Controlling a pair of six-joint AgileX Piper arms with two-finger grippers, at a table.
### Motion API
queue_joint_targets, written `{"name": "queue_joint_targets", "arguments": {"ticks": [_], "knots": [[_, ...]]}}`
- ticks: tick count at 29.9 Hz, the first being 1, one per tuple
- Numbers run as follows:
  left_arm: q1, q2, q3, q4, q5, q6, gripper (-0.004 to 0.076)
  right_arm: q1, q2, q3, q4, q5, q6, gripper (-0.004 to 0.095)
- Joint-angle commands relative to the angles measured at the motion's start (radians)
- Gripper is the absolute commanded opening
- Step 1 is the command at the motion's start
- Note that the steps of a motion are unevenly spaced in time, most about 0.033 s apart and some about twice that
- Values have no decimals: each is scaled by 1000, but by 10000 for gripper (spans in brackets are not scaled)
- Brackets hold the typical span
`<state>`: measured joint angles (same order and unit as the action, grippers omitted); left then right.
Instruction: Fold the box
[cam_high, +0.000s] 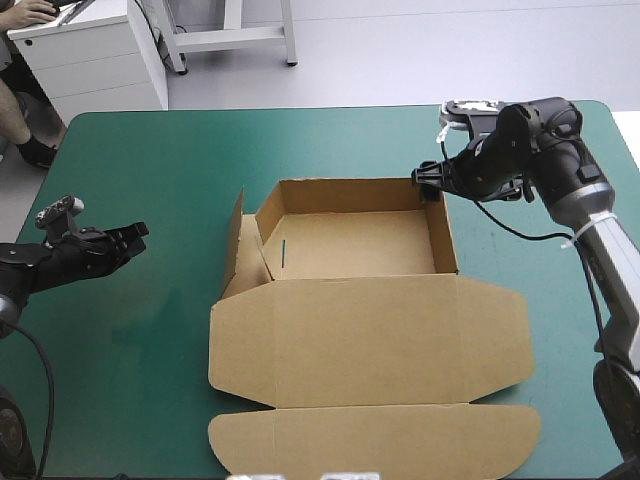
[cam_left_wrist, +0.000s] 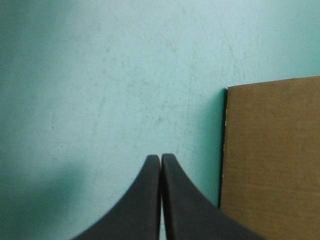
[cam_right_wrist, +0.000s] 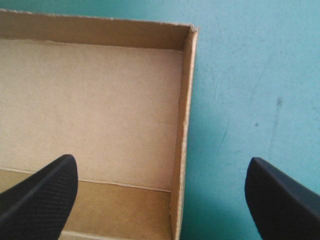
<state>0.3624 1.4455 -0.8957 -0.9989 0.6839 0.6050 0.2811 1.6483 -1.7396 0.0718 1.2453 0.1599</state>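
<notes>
Box sits centre frame in the high view on the teal-green worktop. It is half built: the tray is in the upper middle, and the lid lies flat toward the bottom of the frame with its front flap spread out.

The back wall and right wall stand upright. The left wall leans outward and looks untucked, with a small inner flap angled beside it.

Right hand is in the upper right of the high view, at the tray's far right corner. Its fingers are spread wide. In the right wrist view the right hand straddles the right wall, one finger over the tray floor and the other over bare worktop outside. It is not gripping. It is probably there to pinch or steady that wall, or to press its fold down.

Left hand is at the left of the high view, low over the worktop and well clear of the box. It is closed with nothing in it. The left wrist view shows the left hand with fingertips together in a point. Bare worktop is ahead of it and a brown edge of the box is off to one side, not touching. It looks parked out of the way, or ready to push in the leaning left wall.

Likely remaining work: tuck the left wall, then deal with the lid. Risk: the right wall could bow if squeezed off-centre.
</notes>
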Motion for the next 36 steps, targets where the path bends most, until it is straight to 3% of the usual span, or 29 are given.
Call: {"name": "queue_joint_targets", "arguments": {"ticks": [1, 20, 24, 27, 32, 36], "knots": [[-1, -39, -24, -48, -1, -3, -10, 3, -36, 27, 4, 9, -6, 832], [-1, -39, -24, -48, -24, -15, -10, 3, 209, 40, 8, 8, -29, 832], [-1, -39, -24, -48, -31, -15, -10, 3, 211, 40, 8, 8, -29, 788], [-1, -39, -24, -48, -31, -15, -10, 3, 211, 41, 8, 8, -29, 631], [-1, -39, -24, -48, -31, -15, -10, 3, 211, 41, 8, 8, -29, 21], [-1, -39, -24, -43, -18, -13, -10, 3, 209, 41, 8, 8, -53, -13]]}}
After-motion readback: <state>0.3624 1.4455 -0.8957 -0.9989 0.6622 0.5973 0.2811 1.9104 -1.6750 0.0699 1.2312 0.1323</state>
